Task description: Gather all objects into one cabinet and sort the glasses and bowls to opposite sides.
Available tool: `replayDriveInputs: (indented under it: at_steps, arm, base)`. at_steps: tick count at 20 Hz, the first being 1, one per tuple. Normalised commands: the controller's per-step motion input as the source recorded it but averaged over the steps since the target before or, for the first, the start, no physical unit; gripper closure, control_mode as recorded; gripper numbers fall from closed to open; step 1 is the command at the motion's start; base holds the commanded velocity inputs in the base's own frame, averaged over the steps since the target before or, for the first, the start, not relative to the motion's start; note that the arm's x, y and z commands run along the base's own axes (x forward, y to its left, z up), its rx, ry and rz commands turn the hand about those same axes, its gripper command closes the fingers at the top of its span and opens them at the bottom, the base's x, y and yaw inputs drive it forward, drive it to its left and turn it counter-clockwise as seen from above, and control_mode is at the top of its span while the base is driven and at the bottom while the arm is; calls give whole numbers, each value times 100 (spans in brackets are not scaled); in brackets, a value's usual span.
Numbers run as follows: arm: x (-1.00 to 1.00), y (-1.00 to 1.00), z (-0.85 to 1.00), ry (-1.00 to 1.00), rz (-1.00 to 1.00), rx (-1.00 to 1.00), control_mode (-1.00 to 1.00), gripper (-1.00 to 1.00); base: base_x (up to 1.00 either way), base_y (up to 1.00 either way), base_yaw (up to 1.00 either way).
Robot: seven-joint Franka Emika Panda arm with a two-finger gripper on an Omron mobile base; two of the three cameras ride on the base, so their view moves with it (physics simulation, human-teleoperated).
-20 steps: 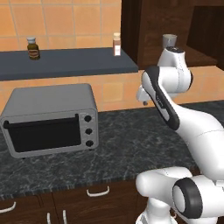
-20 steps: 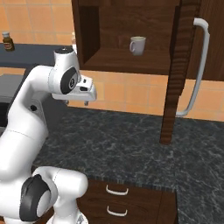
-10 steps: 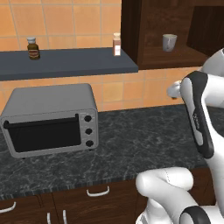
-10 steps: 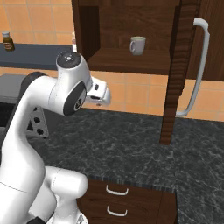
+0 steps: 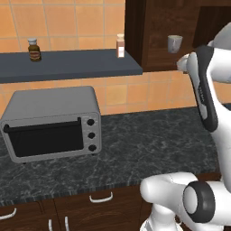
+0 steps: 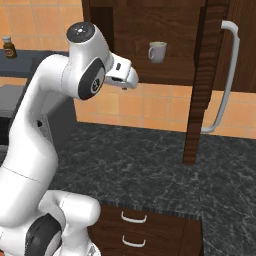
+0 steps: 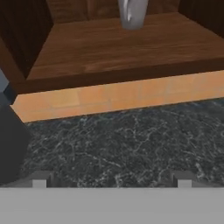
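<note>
A pale cream cup (image 6: 157, 51) with a handle stands upright on the floor of the open dark brown wall cabinet (image 6: 131, 30). From the other side the cup (image 5: 174, 43) looks greyer, inside the cabinet (image 5: 151, 31). My gripper (image 6: 131, 79) hovers in the air left of and below the cup, short of the cabinet's front edge. In the hand view my gripper (image 7: 111, 181) is open with nothing between its widely spaced fingertips (image 7: 39, 180). That view also has the wooden cabinet floor (image 7: 118, 48) ahead and the cup's base (image 7: 131, 13) at its top edge.
The cabinet door (image 6: 200, 90) stands open, edge-on, with a long curved silver handle (image 6: 226, 75). A grey toaster oven (image 5: 52, 122) sits on the dark stone counter (image 5: 149, 140). Two spice jars (image 5: 34, 49) (image 5: 120, 45) stand on a dark wall shelf (image 5: 67, 65).
The arm has swung right and upward, carrying the open gripper from over the counter toward the open cabinet. The cup and door have not moved.
</note>
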Motion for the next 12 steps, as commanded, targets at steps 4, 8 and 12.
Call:
replayDriveInputs:
  at_steps: [4,8,12]
  arm:
    - [48,-34,70,-3,-18,-7,-100,-100]
    - [12,-35,-2,-22,-4,-13,-100,-100]
    - [29,-4,-17,-39,0,-30,-100,-100]
  base:
    - [0,0,0]
    - [0,0,0]
    - [0,0,0]
